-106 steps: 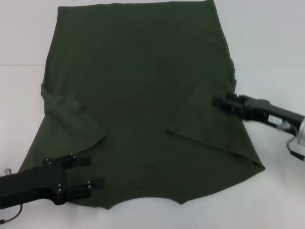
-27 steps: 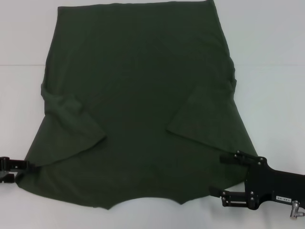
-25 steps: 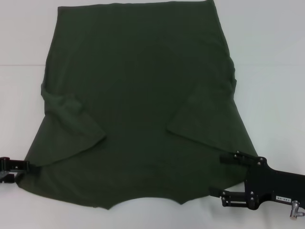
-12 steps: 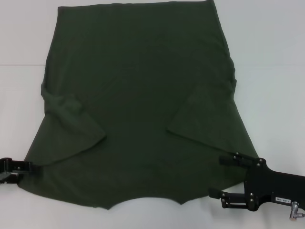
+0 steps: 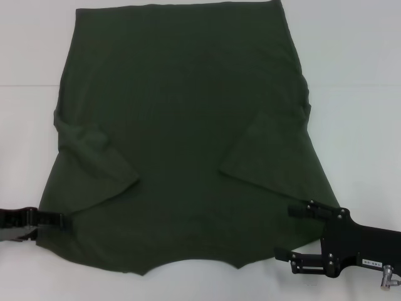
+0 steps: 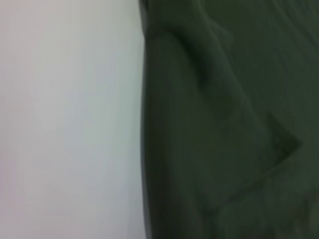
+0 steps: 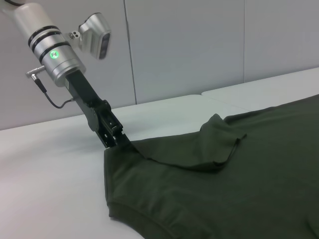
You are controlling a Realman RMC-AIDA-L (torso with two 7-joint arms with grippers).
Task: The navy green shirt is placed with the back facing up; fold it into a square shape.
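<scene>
The navy green shirt lies spread flat on the white counter, plain side up, with both short sleeves folded inward over the body. The left gripper sits low at the shirt's near left corner with its tip against the fabric edge, and whether its jaws have closed on the cloth cannot be told from any view. The right gripper rests at the near right corner, jaws spread wide apart with the shirt's edge lying between them, not closed on it.

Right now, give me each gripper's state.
Left gripper: at the navy green shirt's near left corner; grip cannot be told.
Right gripper: open at the near right corner.
</scene>
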